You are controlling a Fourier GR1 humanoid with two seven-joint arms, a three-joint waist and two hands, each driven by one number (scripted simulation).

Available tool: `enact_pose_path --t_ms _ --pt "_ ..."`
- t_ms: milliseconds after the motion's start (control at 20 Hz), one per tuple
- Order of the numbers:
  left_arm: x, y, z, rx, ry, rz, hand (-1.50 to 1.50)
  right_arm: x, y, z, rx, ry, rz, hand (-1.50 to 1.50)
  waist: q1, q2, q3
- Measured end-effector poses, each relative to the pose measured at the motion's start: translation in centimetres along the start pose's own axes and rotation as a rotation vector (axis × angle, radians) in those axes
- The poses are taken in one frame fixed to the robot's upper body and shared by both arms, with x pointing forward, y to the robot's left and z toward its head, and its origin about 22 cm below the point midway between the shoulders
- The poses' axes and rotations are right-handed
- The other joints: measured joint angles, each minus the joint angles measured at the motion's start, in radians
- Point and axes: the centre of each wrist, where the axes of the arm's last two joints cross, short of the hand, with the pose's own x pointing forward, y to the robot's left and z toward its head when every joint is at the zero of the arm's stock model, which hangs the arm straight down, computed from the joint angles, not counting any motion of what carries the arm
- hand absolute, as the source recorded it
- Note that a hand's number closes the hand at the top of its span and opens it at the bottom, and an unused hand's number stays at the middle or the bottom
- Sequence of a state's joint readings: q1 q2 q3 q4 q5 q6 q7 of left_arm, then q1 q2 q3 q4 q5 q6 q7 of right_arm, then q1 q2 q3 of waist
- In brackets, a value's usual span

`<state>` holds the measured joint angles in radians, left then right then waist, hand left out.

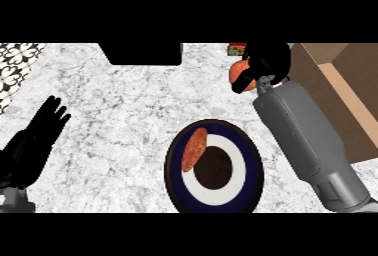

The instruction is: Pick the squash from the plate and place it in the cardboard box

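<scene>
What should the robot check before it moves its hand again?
1. The right hand is curled round the orange food: ok.
2. That food is the squash: cannot tell.
3. It is above the cardboard box: not ok, it is left of the box, over the counter.
4. The box is open on top: ok.
5. The plate is emptied: not ok, an oblong speckled food lies on it.
6. The left hand is open, far left: ok.

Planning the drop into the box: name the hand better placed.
Right. The right hand is curled round the squash beside the cardboard box; the left hand rests open at the far left.
</scene>
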<state>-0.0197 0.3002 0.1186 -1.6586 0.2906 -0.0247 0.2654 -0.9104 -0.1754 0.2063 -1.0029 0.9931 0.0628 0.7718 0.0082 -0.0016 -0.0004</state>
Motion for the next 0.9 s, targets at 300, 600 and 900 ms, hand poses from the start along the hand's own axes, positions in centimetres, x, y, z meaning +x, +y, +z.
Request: enact_pose_path --t_ms 300,600,900 --pt "-0.3 0.1 -0.3 0.012 -0.004 0.005 0.0 0.9 -6.2 0.3 -0.21 0.083 -0.032 1.5 -0.01 -0.002 0.0" --pt "-0.2 0.6 -0.2 0.008 0.001 0.006 0.0 -1.3 -9.6 -0.9 -0.326 0.197 -0.045 1.5 -0.005 0.0 0.0" --pt "-0.7 0.3 -0.2 0.012 0.0 0.005 0.0 -5.3 -11.8 -2.3 -0.349 0.264 -0.024 1.5 -0.006 0.001 0.0"
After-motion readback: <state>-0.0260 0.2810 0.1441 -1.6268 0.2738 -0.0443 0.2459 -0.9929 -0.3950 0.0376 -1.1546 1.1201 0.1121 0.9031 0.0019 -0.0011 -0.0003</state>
